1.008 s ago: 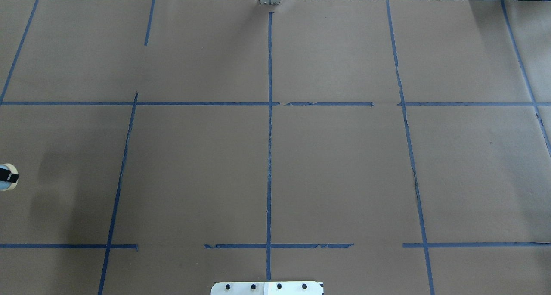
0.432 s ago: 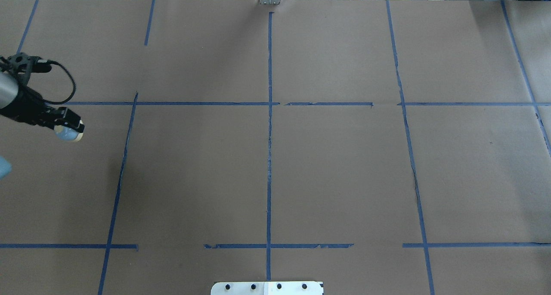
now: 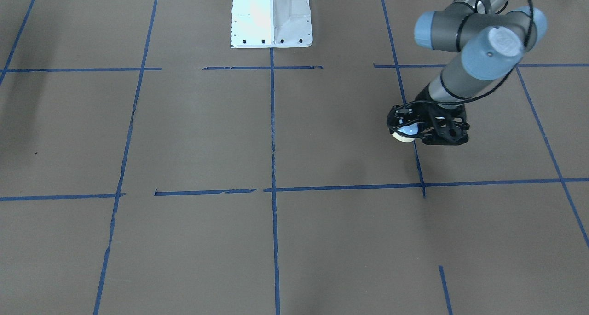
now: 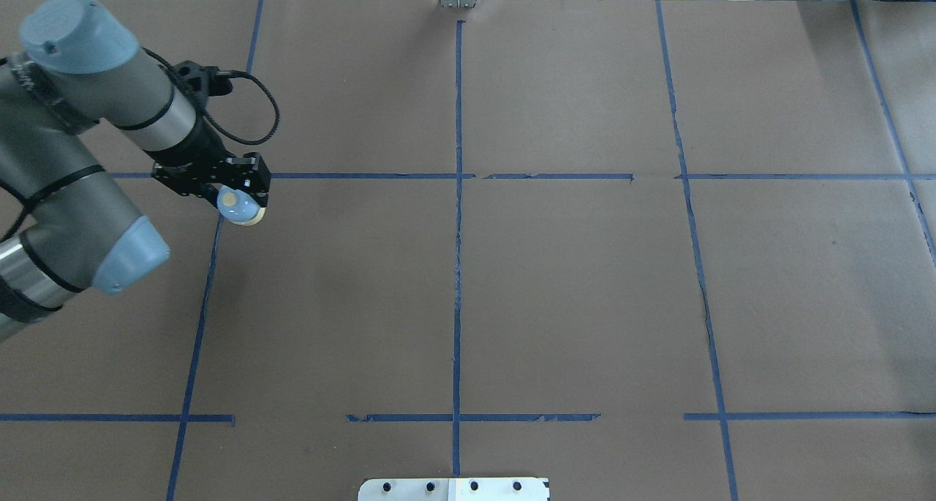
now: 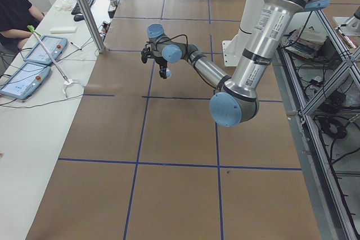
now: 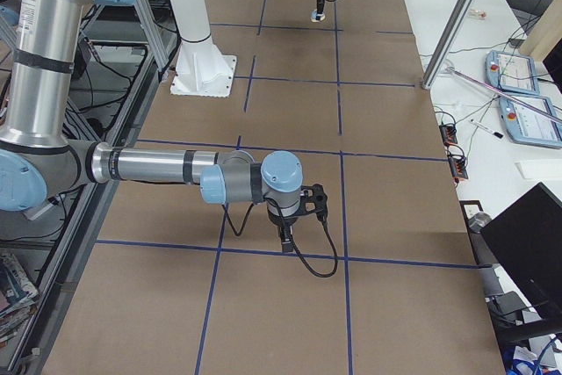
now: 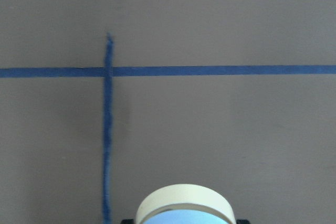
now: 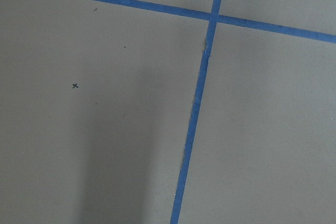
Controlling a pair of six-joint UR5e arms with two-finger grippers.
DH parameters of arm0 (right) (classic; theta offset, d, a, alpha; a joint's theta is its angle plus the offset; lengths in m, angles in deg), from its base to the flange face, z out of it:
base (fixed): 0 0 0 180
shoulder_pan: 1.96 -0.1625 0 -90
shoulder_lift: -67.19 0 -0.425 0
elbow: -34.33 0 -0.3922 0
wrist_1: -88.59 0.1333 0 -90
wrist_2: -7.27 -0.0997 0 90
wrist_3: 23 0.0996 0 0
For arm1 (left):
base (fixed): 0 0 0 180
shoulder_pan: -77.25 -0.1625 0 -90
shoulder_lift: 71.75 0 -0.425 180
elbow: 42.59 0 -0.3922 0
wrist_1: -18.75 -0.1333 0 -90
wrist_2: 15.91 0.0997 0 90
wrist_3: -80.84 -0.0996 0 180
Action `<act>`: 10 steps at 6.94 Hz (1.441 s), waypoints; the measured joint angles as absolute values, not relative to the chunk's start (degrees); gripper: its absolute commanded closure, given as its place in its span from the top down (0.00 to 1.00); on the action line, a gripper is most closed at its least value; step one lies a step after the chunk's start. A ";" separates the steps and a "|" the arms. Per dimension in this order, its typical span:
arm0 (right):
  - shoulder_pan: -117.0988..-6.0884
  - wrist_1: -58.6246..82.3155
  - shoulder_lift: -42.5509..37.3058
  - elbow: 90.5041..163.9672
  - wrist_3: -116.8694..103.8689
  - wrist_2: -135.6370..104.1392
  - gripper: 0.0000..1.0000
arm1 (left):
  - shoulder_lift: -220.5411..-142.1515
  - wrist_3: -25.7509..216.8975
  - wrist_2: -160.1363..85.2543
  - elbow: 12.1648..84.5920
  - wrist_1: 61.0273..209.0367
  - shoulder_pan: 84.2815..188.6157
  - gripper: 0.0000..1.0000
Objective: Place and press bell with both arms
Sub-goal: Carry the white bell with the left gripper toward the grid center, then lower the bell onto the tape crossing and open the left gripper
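Observation:
My left arm [image 4: 88, 157] comes in from the left of the overhead view. Its black left gripper [image 4: 235, 194] is shut on the small light-blue bell [image 4: 240, 208] with the cream base, held well above the brown table near a blue tape crossing. The bell also shows in the front-facing view [image 3: 404, 134], the left wrist view [image 7: 184, 207] and small in the exterior left view [image 5: 167, 74]. My right gripper [image 6: 286, 236] shows only in the exterior right view, well above the table near a tape line. It is open.
Blue tape lines [image 4: 458, 194] divide the brown paper-covered table. The white bolted pedestal [image 3: 270, 16] stands at the robot's side. A person [image 5: 14, 4], two tablets [image 5: 34, 63] and a metal post [image 5: 84, 9] are at the far white side table.
My left arm has swung in from the left edge of the overhead view, carrying the bell to the right and farther across the table.

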State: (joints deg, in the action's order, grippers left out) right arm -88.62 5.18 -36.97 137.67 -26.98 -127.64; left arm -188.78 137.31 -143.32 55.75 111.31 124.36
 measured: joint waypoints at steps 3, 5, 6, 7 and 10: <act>-88.62 5.17 -36.89 137.60 -26.96 -127.64 1.00 | -208.01 151.62 -137.89 39.50 110.79 118.22 0.05; -88.62 5.11 -36.88 137.60 -26.96 -127.64 1.00 | -216.91 155.65 -134.71 28.26 112.53 116.33 0.05; -88.62 5.10 -36.88 137.58 -26.96 -127.64 1.00 | -220.89 158.40 -132.79 21.70 116.27 115.10 0.05; -88.62 5.10 -36.88 137.54 -26.96 -127.64 1.00 | -224.21 160.71 -130.79 15.40 120.59 114.04 0.08; -88.62 5.10 -36.88 137.51 -26.96 -127.64 1.00 | -227.77 162.39 -128.84 8.18 125.05 112.91 0.69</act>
State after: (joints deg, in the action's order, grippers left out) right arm -88.62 5.10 -36.88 137.51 -26.96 -127.64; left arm -227.77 162.39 -128.84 8.18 125.05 112.91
